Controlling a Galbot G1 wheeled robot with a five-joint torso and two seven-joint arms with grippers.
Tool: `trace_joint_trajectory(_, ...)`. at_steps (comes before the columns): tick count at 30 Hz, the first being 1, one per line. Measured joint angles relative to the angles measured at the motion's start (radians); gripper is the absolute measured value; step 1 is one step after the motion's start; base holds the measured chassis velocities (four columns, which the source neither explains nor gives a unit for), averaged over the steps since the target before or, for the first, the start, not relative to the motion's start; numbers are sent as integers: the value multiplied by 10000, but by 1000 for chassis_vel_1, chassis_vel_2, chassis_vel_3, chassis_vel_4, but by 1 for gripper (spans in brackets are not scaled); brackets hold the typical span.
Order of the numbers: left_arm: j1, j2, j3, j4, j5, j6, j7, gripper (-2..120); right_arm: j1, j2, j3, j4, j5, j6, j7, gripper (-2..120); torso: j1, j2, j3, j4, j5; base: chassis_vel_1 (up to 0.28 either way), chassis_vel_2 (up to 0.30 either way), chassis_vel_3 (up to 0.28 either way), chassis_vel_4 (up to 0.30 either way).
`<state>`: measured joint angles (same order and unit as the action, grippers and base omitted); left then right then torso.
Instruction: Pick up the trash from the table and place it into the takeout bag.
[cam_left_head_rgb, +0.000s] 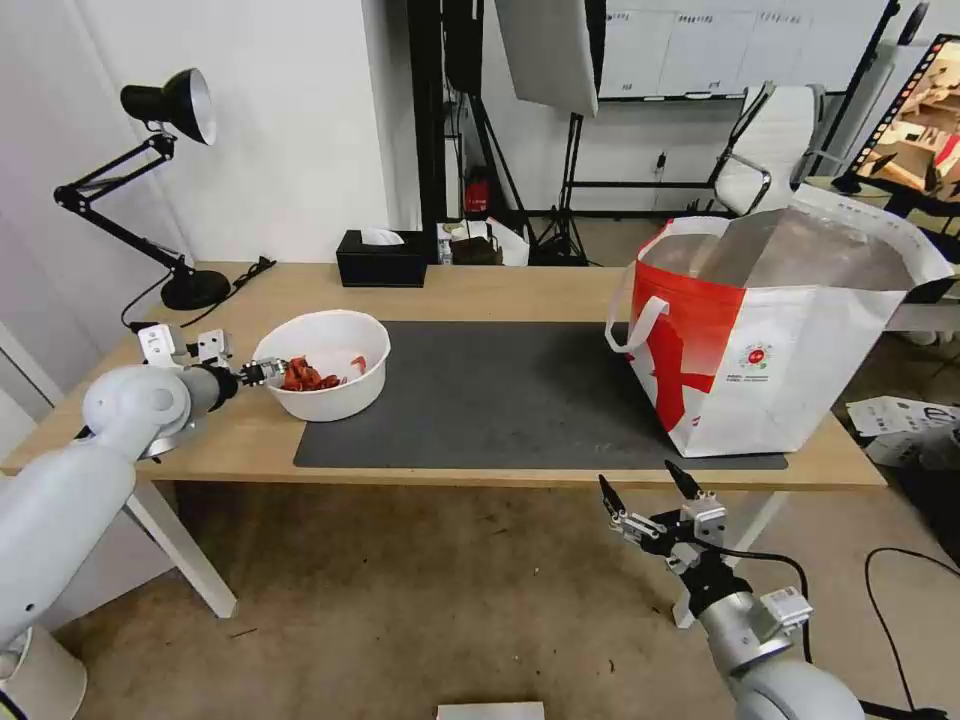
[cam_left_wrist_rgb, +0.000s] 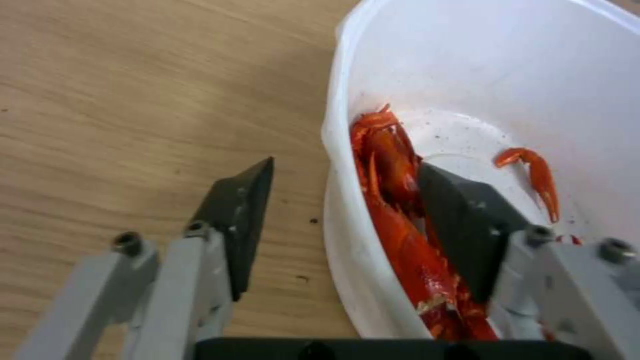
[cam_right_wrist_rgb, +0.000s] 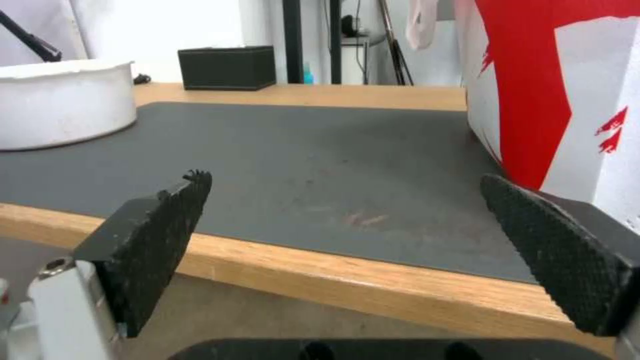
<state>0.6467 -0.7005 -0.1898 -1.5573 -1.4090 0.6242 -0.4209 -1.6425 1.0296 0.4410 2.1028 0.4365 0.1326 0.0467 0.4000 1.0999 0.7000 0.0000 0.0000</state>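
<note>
At the left of the table (cam_left_head_rgb: 480, 290), the white bowl of red shells (cam_left_head_rgb: 325, 375) is straddled at its rim by the open left gripper (cam_left_wrist_rgb: 333, 210), not yet squeezed. The right gripper (cam_left_head_rgb: 650, 490) is held open in front of the table edge. The takeout bag (cam_left_head_rgb: 770, 340) is kept waiting on the right, so the bowl is judged still left to pack.
</note>
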Motion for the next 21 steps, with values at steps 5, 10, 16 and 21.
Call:
trace_joint_trajectory(5,13,-63,10,-94,-103,-95,-106,33,0,0,0,0,0,0,0,100,0,0,0,0,0,0,0,0,0)
trace_joint_trajectory(10,18,-71,11,-175,-163,-220,-147,20,0,0,0,0,0,-1,0,100,0,0,0,0,0,0,0,0,0)
trace_joint_trajectory(16,24,-72,11,-333,-201,-430,-157,0,0,0,0,0,0,0,1,100,0,0,0,0,0,0,0,0,0)
trace_joint_trajectory(21,40,-122,30,-632,231,-1503,157,0,1,-1,0,0,0,-1,1,100,0,0,0,1,-1,0,0,0,0)
